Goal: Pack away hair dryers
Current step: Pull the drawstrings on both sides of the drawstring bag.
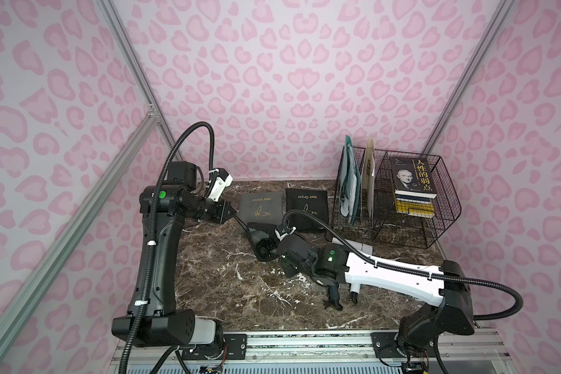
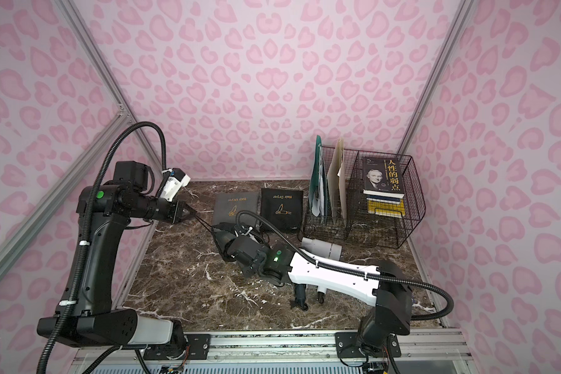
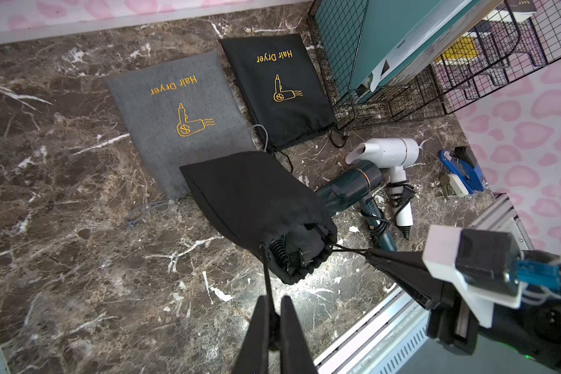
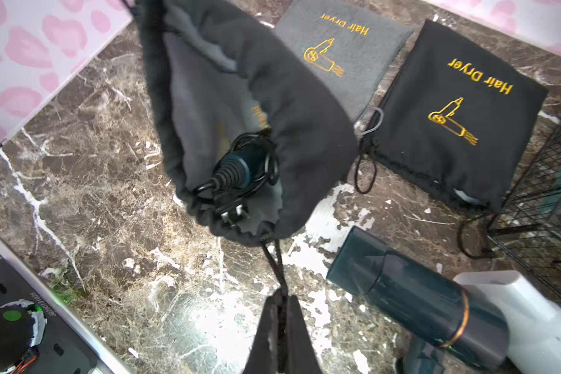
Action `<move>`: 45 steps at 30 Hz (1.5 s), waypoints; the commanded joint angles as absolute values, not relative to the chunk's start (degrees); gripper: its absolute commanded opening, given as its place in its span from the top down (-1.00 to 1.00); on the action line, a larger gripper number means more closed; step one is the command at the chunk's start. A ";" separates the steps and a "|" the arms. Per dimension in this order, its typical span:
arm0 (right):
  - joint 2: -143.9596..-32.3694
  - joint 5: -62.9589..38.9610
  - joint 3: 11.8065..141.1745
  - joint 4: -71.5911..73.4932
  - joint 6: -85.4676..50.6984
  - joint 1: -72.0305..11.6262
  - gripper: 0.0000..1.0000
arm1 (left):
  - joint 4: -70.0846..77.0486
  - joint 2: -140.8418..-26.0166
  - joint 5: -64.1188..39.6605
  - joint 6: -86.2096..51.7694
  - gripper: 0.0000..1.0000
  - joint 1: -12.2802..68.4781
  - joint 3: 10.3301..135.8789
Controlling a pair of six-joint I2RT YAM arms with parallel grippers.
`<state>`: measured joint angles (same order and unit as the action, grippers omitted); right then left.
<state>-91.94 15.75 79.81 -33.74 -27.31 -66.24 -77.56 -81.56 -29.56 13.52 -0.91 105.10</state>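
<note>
1 bagged dryer [image 4: 240, 160] | 1 teal dryer [image 3: 353, 187] | 1 white dryer [image 3: 386, 152] | 3 pouches [image 3: 182, 119] [image 3: 279, 87] [image 3: 256, 194]

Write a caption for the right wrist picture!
Shut right gripper pinches the black drawstring of a black fabric pouch holding a dark teal plastic hair dryer.

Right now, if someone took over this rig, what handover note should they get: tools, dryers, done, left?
Left tool: shut on a drawstring of the filled black pouch.
Right tool: shut on the opposite drawstring.
Done: one teal dryer sits inside that pouch; mouth not yet cinched, plug showing.
Left: second teal dryer and white dryer lie loose near the wire rack; grey pouch and flat black pouch lie flat, apparently empty.
</note>
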 commanded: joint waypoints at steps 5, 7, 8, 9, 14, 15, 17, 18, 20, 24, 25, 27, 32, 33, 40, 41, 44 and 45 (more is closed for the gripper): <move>-88.76 14.06 78.57 -31.71 -23.75 -60.98 1.00 | -79.08 -81.99 -32.40 11.35 0.85 -1.01 109.52; -88.75 15.23 78.65 -31.79 -23.23 -60.07 1.00 | -79.36 -81.74 -32.89 11.09 0.85 -1.05 110.16; -88.82 16.46 78.66 -31.87 -22.99 -59.78 1.00 | -79.53 -81.43 -33.09 11.07 0.85 -1.00 110.45; -88.93 17.75 78.73 -32.02 -22.94 -59.52 1.00 | -79.58 -81.11 -33.05 11.07 0.85 -0.97 110.63; -90.34 24.51 79.45 -33.05 -23.03 -57.77 1.00 | -80.70 -78.96 -33.64 11.32 0.85 -0.97 111.53; -90.54 25.81 79.46 -33.22 -23.16 -57.44 1.00 | -80.85 -78.48 -33.75 11.19 0.85 -1.01 111.62; -90.94 28.31 79.57 -33.36 -23.46 -56.63 1.00 | -81.03 -77.26 -34.13 10.76 0.86 -0.98 111.49; -91.06 29.47 79.63 -33.43 -23.39 -56.31 1.00 | -81.01 -76.64 -34.27 10.57 0.86 -0.97 111.32; -91.73 33.07 80.10 -33.97 -23.30 -55.67 1.00 | -81.12 -75.16 -34.41 10.21 0.87 -1.00 110.73; -92.03 36.35 80.68 -33.67 -23.38 -53.72 1.00 | -80.95 -72.02 -34.72 9.76 0.90 -1.01 108.05; -91.83 36.98 80.39 -32.92 -23.36 -53.29 1.00 | -80.95 -71.27 -34.62 9.76 0.90 -0.99 107.16; -91.22 37.40 79.90 -31.32 -23.38 -52.33 1.00 | -80.82 -69.63 -34.06 9.97 0.91 -1.05 105.37; -89.60 37.99 79.68 -28.59 -23.66 -49.56 1.00 | -80.10 -64.91 -31.35 11.56 0.97 -0.97 99.59; -89.28 38.06 79.68 -28.21 -23.54 -49.11 1.00 | -80.04 -64.11 -30.51 12.05 0.97 -1.02 98.79; -86.51 39.05 79.73 -24.85 -20.80 -44.82 1.00 | -80.45 -59.82 -24.77 18.71 0.97 -0.97 94.47; -86.23 39.33 79.97 -24.82 -20.46 -44.32 1.00 | -80.80 -59.63 -24.50 19.95 0.97 -1.00 94.24; -85.70 39.46 81.07 -25.15 -19.32 -42.49 1.00 | -81.45 -59.17 -23.83 23.10 0.97 -0.98 93.78; -85.49 39.64 81.35 -25.30 -18.84 -42.01 1.00 | -81.60 -59.10 -23.67 24.00 0.97 -1.00 93.78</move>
<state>-85.93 35.14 80.62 -26.83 -20.80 -43.09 -81.30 -59.48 -26.28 19.35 -0.89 93.89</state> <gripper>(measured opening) 0.049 0.089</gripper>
